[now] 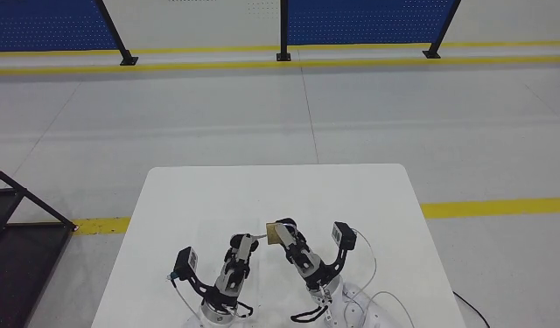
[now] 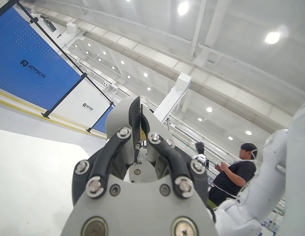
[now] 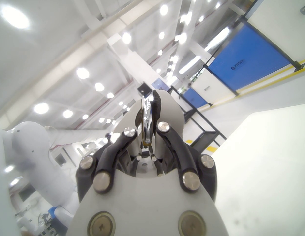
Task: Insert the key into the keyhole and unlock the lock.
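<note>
lock: pinched in the right gripper, above the table.
key: we judge it the thin silver-grey piece clamped in the left gripper, just beside the lock.
step: insertion. We square the key to the lock, push straight, and turn only once seated.

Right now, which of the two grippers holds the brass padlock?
The right gripper: the brass-coloured metal padlock sits in it, while the left gripper pinches only a thin metal key.
</note>
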